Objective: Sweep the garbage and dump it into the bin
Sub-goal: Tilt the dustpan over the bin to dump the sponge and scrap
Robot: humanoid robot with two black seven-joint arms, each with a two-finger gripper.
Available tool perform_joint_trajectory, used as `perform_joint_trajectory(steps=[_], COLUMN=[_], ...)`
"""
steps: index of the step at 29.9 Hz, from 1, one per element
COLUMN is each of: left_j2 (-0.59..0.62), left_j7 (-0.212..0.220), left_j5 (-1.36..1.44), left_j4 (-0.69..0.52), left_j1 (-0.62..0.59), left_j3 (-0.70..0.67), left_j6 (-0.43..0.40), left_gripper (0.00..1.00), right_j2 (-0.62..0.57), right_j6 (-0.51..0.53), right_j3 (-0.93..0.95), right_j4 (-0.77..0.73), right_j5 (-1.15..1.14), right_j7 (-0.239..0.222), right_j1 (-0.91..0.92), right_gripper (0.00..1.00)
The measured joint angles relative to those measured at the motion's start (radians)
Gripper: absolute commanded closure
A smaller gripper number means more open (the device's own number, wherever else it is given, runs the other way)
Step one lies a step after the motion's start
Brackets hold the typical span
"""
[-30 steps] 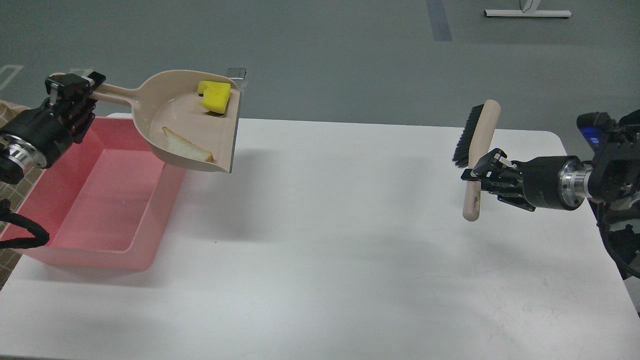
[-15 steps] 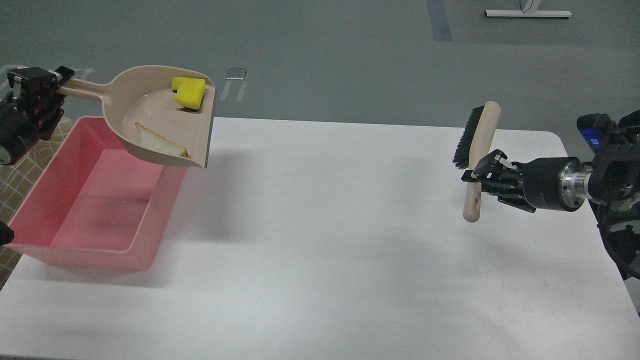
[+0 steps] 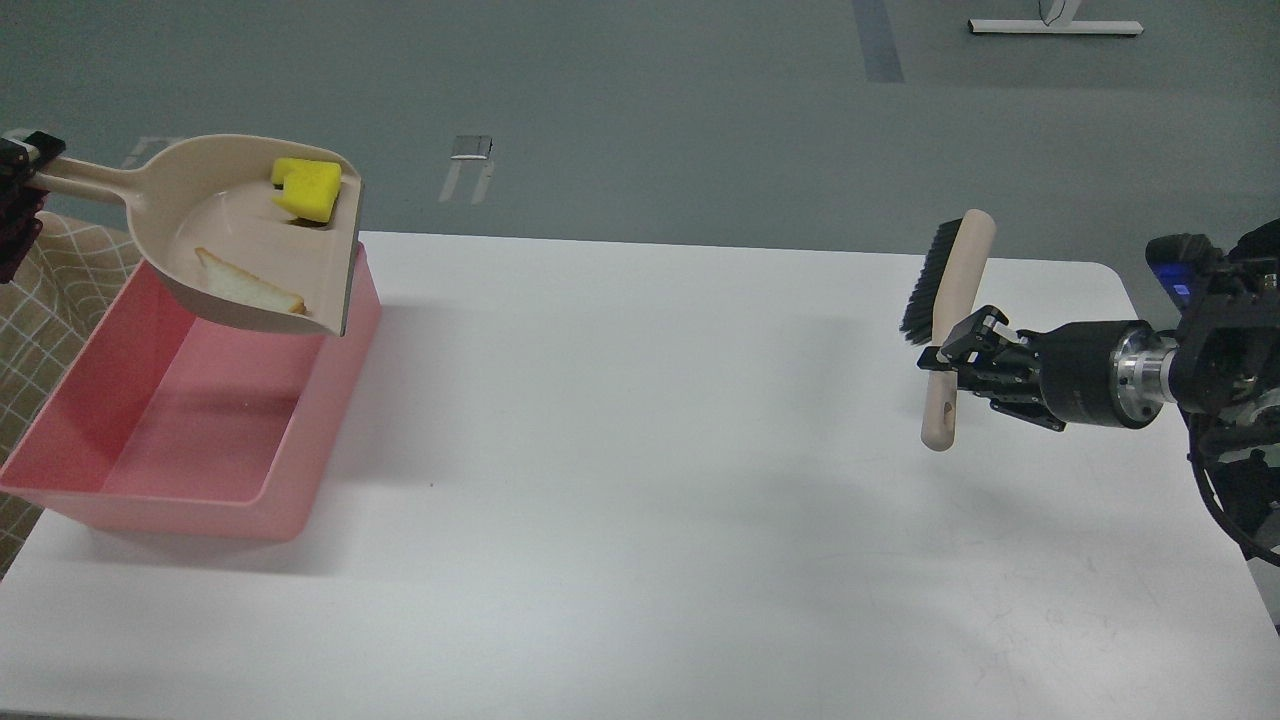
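Head view: left gripper (image 3: 14,205) cropped — holds dustpan by its handle; right gripper (image 3: 948,356) pinches brush (image 3: 948,318).

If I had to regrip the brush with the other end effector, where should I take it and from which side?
Take the brush by its bare wooden handle below the right end effector, near the rounded lower end. Come from the left side. The brush hangs nearly upright, the bristles fill the upper part on the left, and the right side is blocked by the arm holding it.
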Motion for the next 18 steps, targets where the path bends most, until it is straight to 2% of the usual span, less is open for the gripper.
perform_joint_trajectory(steps=[8, 18], left_j2=[0.029, 0.087], left_j7=[0.000, 0.000], left_j5=[0.000, 0.008], left_j4=[0.037, 0.044], left_j1=[0.018, 0.027], left_j3=[0.000, 0.009], left_j6=[-0.049, -0.062], left_gripper=[1.00, 1.00], right_j2=[0.001, 0.001], right_j6=[0.000, 0.000], right_j3=[0.000, 0.000], right_j4=[-0.001, -0.004], right_j5=[0.000, 0.000], right_j7=[0.000, 0.000], right_j1=[0.000, 0.000], right_gripper=[1.00, 1.00])
